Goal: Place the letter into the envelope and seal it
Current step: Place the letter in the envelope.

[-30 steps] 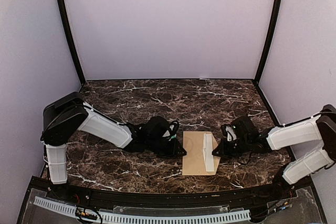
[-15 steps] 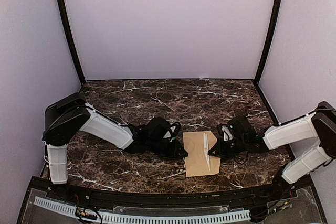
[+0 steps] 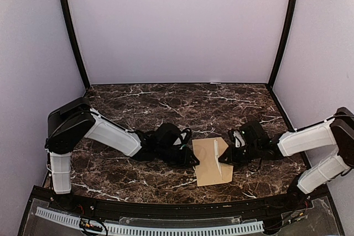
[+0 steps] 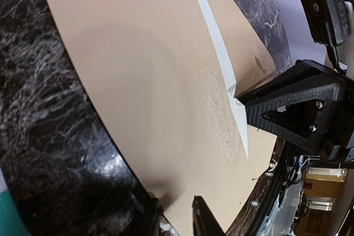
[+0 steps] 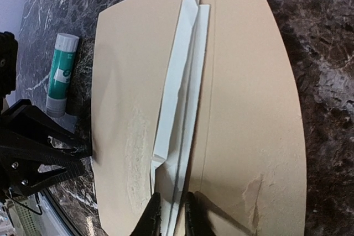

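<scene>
The letter (image 5: 182, 109) is mostly inside the envelope (image 5: 249, 109), with a white strip showing at its mouth. The left gripper (image 4: 176, 222) is open at the envelope's edge; whether the right gripper (image 5: 171, 216) grips that strip, I cannot tell. Final tucking and sealing look undone.
</scene>
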You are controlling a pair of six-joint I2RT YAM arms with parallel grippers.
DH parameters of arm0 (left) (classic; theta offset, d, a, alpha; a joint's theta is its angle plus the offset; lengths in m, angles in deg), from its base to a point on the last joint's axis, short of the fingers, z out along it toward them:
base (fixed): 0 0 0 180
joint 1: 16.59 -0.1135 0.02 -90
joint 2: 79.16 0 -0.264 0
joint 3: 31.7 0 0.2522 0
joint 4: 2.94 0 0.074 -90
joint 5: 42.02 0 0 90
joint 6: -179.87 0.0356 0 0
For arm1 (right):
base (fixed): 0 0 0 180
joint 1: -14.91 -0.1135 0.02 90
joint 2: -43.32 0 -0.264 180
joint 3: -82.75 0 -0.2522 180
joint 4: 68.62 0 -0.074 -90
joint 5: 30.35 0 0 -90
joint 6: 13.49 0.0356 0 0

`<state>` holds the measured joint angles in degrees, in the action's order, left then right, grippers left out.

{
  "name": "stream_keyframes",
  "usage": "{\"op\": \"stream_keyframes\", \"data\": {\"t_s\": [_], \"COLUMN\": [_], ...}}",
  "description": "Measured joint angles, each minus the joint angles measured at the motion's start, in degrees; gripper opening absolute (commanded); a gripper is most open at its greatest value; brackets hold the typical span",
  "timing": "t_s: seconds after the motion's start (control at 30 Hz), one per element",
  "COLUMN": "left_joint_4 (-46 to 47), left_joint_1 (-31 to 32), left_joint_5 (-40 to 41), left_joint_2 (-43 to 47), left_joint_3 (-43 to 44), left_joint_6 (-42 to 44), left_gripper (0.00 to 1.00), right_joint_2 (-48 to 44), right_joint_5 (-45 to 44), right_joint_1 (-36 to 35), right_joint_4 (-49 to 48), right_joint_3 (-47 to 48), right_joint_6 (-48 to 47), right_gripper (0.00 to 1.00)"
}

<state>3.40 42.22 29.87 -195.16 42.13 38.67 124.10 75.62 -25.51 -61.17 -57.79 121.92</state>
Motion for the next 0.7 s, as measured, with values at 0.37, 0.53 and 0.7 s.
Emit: {"op": "stream_keyframes", "data": {"t_s": [0.37,0.53,0.7], "left_joint_4": [-2.73,-3.08,-3.93], "left_joint_1": [-0.66,-2.21,-2.73], "left_joint_5": [1.73,1.99,2.1], "left_joint_2": [0.63,0.63,0.37], "left_joint_3": [1.46,1.79,2.64], "left_joint_6": [1.77,2.34,2.97], "left_gripper": [0.35,0.37,0.32], "right_joint_2": [-0.61,2.36,4.98], "right_joint_5": [-4.13,-5.53,-5.97], "right_joint_1": [-0.15,-0.13,-0.07], "right_joint_4": [5.18,5.77,6.45], "right_joint_3": [6.05,7.72,9.27], "right_joint_6": [-2.8,-3.23,-3.45], "right_gripper": [0.28,0.29,0.29]}}
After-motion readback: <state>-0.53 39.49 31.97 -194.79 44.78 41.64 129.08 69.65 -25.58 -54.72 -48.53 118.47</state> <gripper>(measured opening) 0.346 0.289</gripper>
